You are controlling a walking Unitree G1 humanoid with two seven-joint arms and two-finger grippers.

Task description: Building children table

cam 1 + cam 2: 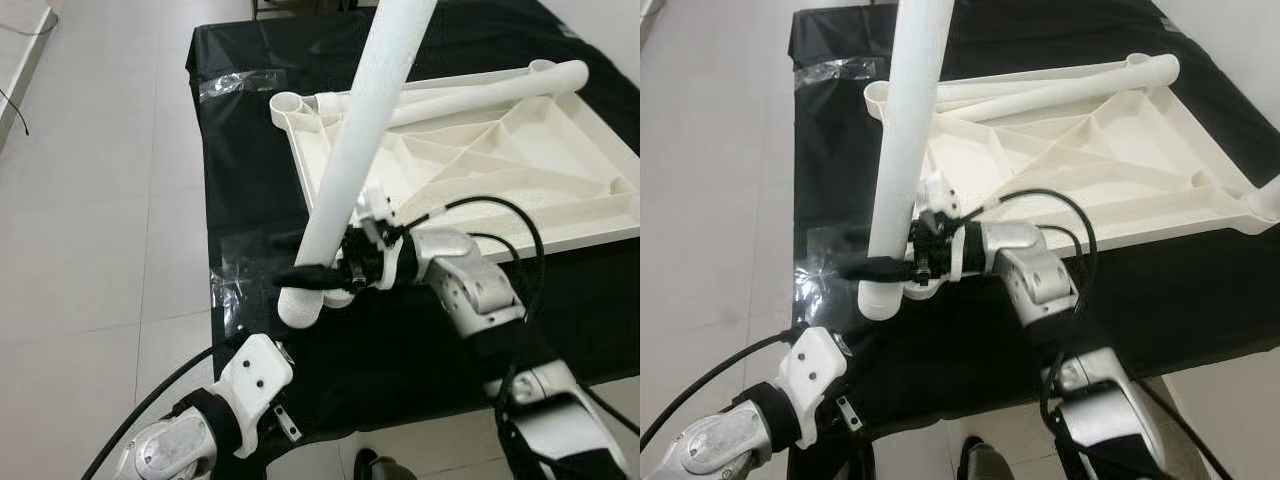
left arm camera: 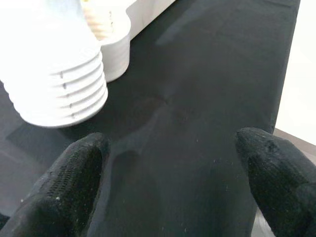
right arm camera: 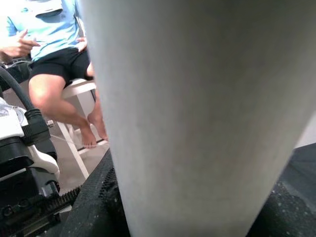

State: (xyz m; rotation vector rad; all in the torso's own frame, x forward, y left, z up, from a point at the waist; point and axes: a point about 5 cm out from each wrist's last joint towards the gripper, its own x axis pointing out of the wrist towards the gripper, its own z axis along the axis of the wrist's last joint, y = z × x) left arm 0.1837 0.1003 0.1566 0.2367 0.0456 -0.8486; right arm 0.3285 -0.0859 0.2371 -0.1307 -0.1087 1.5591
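The white table top [image 1: 560, 190] lies upside down on a table under a black cloth [image 1: 250, 200]. My right gripper [image 1: 325, 275] is shut on a long white table leg [image 1: 365, 130], held tilted, near its lower end. That ribbed lower end [image 2: 59, 84] is just beside the top's near-left corner socket [image 2: 111, 44], close over the cloth. A second white leg [image 1: 480, 90] lies across the top's far edge. My left gripper [image 2: 173, 163] hovers open over the cloth just short of the ribbed end, nothing between its fingers [image 2: 74, 173].
The table's left and near edges drop to a pale tiled floor [image 1: 90, 220]. Clear tape patches [image 1: 240, 85] stick to the cloth. A person [image 3: 54, 44] sits on a white stool nearby. Black cables [image 1: 500, 215] loop over my right arm.
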